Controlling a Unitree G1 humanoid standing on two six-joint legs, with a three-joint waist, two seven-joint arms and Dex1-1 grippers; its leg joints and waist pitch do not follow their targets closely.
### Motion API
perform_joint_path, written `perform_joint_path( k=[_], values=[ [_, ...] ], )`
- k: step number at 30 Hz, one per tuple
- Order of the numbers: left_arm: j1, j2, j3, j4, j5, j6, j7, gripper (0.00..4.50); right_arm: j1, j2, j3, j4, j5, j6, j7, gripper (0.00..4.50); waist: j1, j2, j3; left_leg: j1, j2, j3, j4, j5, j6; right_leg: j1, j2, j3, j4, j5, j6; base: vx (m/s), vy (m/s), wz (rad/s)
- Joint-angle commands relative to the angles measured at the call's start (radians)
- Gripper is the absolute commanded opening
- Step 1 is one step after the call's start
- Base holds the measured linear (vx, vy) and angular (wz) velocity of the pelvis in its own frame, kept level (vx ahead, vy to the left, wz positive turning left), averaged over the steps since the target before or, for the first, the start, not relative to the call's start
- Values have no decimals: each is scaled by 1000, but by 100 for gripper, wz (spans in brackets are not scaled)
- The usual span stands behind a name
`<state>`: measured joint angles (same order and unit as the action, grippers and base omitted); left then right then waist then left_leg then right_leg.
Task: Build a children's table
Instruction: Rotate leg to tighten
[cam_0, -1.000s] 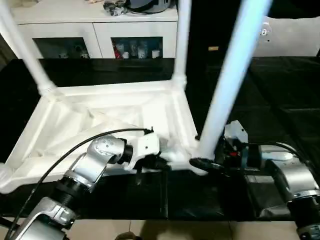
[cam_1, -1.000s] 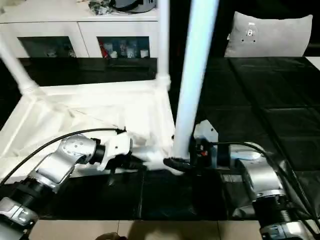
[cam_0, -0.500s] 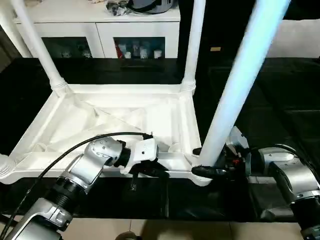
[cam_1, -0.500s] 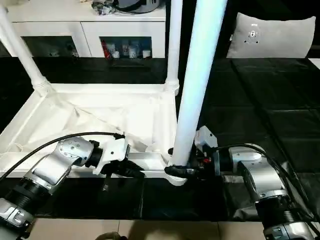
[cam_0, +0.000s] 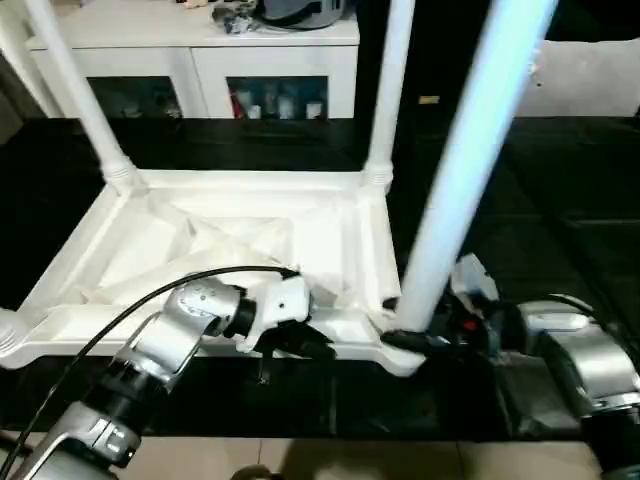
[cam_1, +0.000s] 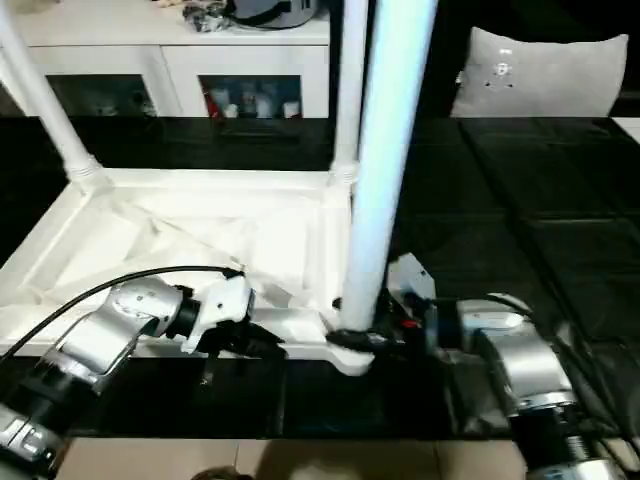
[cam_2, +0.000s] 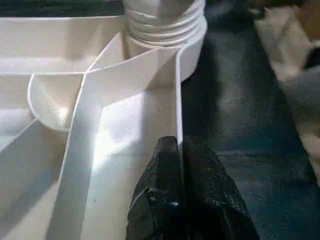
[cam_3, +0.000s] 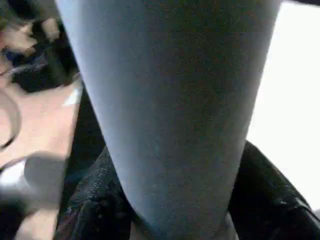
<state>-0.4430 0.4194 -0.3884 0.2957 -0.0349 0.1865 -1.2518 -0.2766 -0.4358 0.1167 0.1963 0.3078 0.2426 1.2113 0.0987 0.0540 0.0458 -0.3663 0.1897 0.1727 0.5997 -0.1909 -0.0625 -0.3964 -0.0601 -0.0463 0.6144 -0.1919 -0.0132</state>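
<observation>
**Right fingers close in on the near leg**

Since a second ago your right gripper has narrowed its fingers onto the base of the near-right leg; in the right wrist view a black finger sits on each side of the tube, clasping it. That leg leans less than before and stands more upright in its corner socket.

Starting at your left, the tabletop lies ribs-up on the black-covered table, its left corner at the picture's edge. One leg rises from the far-left socket, another from the far-right socket.

Your left gripper is pinched shut on the tabletop's near rim; in the left wrist view its fingers straddle the thin wall just short of the ribbed socket.

The black-covered table lies open beyond the right edge of the tabletop. Behind the far edge stands a white cabinet, apart from the table.
</observation>
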Motion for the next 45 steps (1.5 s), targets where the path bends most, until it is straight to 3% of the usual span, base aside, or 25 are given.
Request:
perform_joint_path(
  k=[1, 5, 7, 10, 13, 14, 15, 18, 19, 21, 25, 26, 27, 29, 33, 35, 39, 43, 45],
  values=[
    [-6, -61, -20, -34, -8, 63, 63, 0, -32, 78, 8, 59, -46, 97, -206, 208, -9, -10, -50, 8, 33, -14, -79, -243, 19, 42, -73, 37, -92, -370, -175, 0, 0, 0],
    [-12, -98, -9, -36, 5, 120, 137, 0, -63, 142, -23, 101, -64, 129, -341, 206, -44, -8, -47, 9, 27, -21, -81, -294, -7, 38, -76, 33, -109, -507, -121, 0, 0, 0],
    [-28, -156, 10, -20, 28, 172, 239, 0, -97, 199, -40, 145, -90, 144, -459, 206, -56, -10, -47, 4, 26, -22, -84, -295, 0, 40, -74, 32, -109, -495, -121, 0, 0, 0],
    [-67, -258, 53, 26, 51, 240, 413, 0, -149, 282, -75, 221, -134, 153, -664, 206, -71, -10, -47, 9, 21, -21, -78, -296, -10, 34, -72, 29, -113, -509, -125, 0, 0, 0],
    [-88, -310, 78, 47, 59, 260, 495, 0, -170, 322, -103, 254, -142, 146, -748, 206, -69, -12, -50, 2, 20, -19, -77, -261, 10, 38, -71, 33, -113, -458, -125, 0, 0, 0],
    [-102, -335, 75, 59, 74, 251, 533, 0, -178, 332, -95, 281, -172, 77, -777, 260, -69, -14, -51, 3, 23, -17, -76, -261, 13, 35, -71, 33, -110, -444, -130, 0, 0, 0],
    [-105, -338, 69, 61, 78, 246, 537, 0, -178, 336, -99, 289, -169, 61, -779, 260, -68, -14, -52, 7, 22, -15, -73, -260, 16, 32, -71, 34, -113, -430, -136, 0, 0, 0],
    [-104, -333, 61, 58, 88, 241, 531, 0, -174, 339, -112, 286, -161, 45, -770, 281, -62, -14, -55, -1, 24, -15, -75, -229, 31, 39, -70, 36, -104, -355, -154, 0, 0, 0],
    [-100, -325, 59, 55, 93, 241, 523, 0, -169, 335, -112, 278, -162, 36, -757, 293, -58, -8, -55, 3, 25, -14, -74, -234, 33, 37, -71, 37, -104, -347, -162, 0, 0, 0],
    [-95, -305, 56, 54, 103, 233, 509, 0, -153, 323, -110, 256, -163, 17, -724, 317, -56, -13, -56, 0, 25, -12, -74, -219, 37, 41, -69, 38, -100, -301, -172, 0, 0, 0],
    [-93, -279, 50, 57, 106, 220, 494, 0, -131, 301, -110, 220, -144, 17, -676, 342, -53, -11, -57, -1, 26, -12, -74, -202, 47, 46, -71, 37, -97, -279, -179, 0, 0, 0],
    [-87, -235, 39, 67, 110, 167, 445, 0, -96, 239, -94, 171, -127, -9, -574, 342, -52, -8, -56, -1, 26, -12, -74, -205, 47, 45, -71, 37, -99, -285, -177, 0, 0, 0],
    [-87, -235, 39, 67, 110, 167, 445, 0, -96, 239, -94, 171, -127, -9, -574, 370, -49, -11, -57, -1, 26, -11, -72, -208, 52, 48, -70, 38, -100, -287, -167, 0, 0, 0],
    [-82, -210, 32, 71, 110, 139, 413, 0, -80, 203, -86, 153, -122, -25, -519, 379, -47, -10, -58, -5, 27, -12, -72, -195, 57, 50, -70, 38, -95, -259, -173, 0, 0, 0],
    [-77, -177, 21, 77, 113, 93, 364, 0, -63, 153, -75, 134, -118, -48, -443, 421, -46, -8, -57, -2, 29, -13, -73, -198, 57, 45, -71, 36, -97, -264, -186, 0, 0, 0],
    [-67, -118, -3, 67, 99, 22, 257, 0, -52, 81, -73, 109, -98, -63, -321, 433, -42, -5, -59, 0, 29, -13, -72, -210, 62, 48, -70, 36, -97, -259, -186, 0, 0, 0],
    [-52, -45, -37, 48, 83, -42, 122, 0, -46, -18, -51, 79, -64, -89, -126, 433, -34, -5, -59, -2, 34, -11, -71, -194, 76, 50, -70, 37, -86, -186, -215, 0, 0, 0],
    [-51, -16, -53, 55, 87, -76, 86, 0, -48, -53, -33, 76, -62, -108, -60, 433, -22, -5, -58, 2, 37, -10, -71, -194, 76, 46, -71, 36, -85, -198, -222, 0, 0, 0],
    [-51, 8, -63, 68, 89, -110, 49, 0, -55, -77, -24, 77, -50, -110, -1, 408, -15, -6, -59, 3, 37, -9, -71, -195, 69, 46, -72, 37, -85, -211, -222, 0, 0, 0]
  ],
)
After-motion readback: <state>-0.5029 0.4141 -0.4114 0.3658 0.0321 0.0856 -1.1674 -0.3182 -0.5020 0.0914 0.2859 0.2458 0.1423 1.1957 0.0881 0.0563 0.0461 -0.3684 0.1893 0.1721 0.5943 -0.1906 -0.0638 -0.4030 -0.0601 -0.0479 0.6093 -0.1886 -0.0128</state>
